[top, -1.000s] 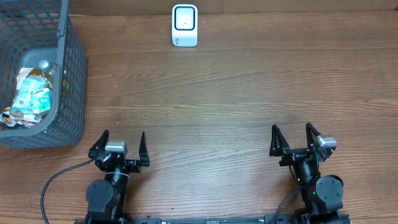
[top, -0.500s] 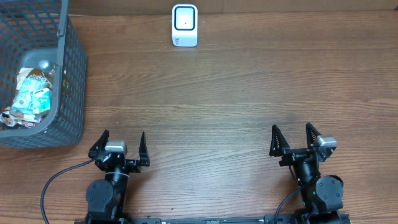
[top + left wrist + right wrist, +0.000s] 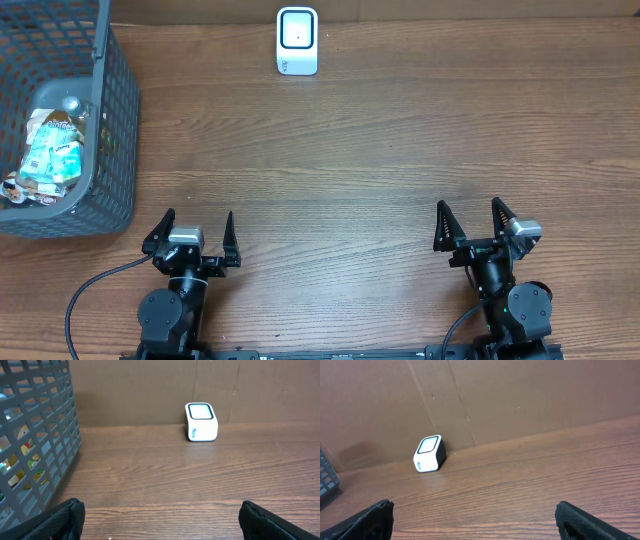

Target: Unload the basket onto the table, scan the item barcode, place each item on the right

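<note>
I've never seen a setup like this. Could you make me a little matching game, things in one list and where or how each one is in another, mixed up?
Things:
1. basket
2. scanner
3. packets
4. right gripper

Descriptions:
A. lying inside the grey mesh container
B. open and holding nothing, at the front
C. white, standing alone at the back
D. grey mesh, on the left side

Pairs: 1-D, 2-C, 3-A, 4-B
</note>
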